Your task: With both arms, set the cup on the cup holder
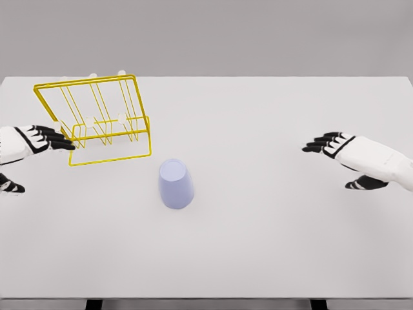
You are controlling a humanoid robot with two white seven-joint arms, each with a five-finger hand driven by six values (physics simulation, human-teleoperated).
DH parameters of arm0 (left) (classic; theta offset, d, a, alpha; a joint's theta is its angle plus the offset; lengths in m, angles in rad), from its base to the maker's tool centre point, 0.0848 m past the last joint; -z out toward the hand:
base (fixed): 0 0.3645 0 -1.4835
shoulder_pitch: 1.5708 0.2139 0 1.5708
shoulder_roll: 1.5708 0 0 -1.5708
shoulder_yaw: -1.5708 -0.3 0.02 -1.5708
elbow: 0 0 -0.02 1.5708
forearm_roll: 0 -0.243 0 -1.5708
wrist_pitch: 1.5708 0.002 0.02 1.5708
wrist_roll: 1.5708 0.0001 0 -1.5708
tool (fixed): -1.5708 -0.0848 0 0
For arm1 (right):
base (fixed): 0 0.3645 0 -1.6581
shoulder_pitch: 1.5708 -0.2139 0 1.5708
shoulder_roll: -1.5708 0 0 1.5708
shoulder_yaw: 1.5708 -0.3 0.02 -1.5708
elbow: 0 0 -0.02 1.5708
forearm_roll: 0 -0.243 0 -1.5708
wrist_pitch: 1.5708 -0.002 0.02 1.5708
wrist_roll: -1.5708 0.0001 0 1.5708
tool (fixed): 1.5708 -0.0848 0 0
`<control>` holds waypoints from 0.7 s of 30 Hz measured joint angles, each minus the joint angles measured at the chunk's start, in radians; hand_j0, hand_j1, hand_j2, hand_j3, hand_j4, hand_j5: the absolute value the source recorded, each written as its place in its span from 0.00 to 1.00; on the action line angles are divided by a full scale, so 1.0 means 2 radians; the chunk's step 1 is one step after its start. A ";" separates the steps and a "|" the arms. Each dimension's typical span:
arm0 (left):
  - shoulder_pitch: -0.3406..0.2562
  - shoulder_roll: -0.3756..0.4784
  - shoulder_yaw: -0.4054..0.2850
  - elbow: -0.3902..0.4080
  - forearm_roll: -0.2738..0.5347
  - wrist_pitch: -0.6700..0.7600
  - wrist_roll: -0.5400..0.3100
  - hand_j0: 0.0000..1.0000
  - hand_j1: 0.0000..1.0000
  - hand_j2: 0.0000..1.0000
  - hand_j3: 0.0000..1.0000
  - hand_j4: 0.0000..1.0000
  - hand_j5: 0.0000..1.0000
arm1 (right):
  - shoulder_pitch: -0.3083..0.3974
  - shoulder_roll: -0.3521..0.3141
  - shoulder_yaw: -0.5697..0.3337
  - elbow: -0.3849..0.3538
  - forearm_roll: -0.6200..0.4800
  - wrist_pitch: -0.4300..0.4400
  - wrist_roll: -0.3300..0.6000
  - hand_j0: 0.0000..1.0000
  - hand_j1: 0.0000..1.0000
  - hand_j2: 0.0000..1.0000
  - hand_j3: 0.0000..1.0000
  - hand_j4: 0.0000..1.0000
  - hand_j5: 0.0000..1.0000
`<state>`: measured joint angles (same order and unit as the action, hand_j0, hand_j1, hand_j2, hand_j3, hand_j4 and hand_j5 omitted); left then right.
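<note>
A pale lavender cup [175, 184] stands on the white table [271, 245], left of the middle, apparently upside down with its wider end toward me. Behind it and to the left sits a yellow wire cup holder [97, 119] with white-tipped pegs. My left hand [51, 142] is at the left edge, fingers stretched flat, their tips touching or nearly touching the holder's left side. My right hand [329, 147] hovers far to the right of the cup, fingers extended and holding nothing.
The table's far edge runs just behind the holder, against a grey backdrop. Its front edge lies near the bottom of the view.
</note>
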<state>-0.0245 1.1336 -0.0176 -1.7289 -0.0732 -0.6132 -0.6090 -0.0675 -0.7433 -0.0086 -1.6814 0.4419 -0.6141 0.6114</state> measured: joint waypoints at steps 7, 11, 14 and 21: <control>-0.203 -0.035 -0.116 0.006 -0.013 0.001 -0.001 1.00 1.00 1.00 1.00 1.00 1.00 | 0.001 -0.008 0.003 -0.001 0.000 0.000 0.000 1.00 1.00 1.00 1.00 1.00 1.00; -0.334 -0.037 -0.218 0.004 0.007 -0.001 -0.001 1.00 1.00 1.00 1.00 1.00 1.00 | 0.000 -0.009 0.004 -0.001 0.001 0.000 0.000 1.00 1.00 1.00 1.00 1.00 1.00; -0.435 -0.038 -0.321 0.003 0.045 -0.001 -0.001 1.00 1.00 1.00 1.00 1.00 1.00 | 0.001 -0.009 0.004 -0.001 0.001 0.000 0.000 1.00 1.00 1.00 1.00 1.00 1.00; -0.581 -0.070 -0.522 0.002 0.084 0.000 -0.001 1.00 1.00 1.00 1.00 1.00 1.00 | 0.001 -0.009 0.014 -0.012 0.001 0.000 0.000 1.00 1.00 1.00 1.00 1.00 1.00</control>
<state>-1.1869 0.9927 -1.0613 -1.7241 0.0952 -0.6124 -0.6111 -0.0660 -0.7615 0.0200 -1.7061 0.4434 -0.6137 0.6114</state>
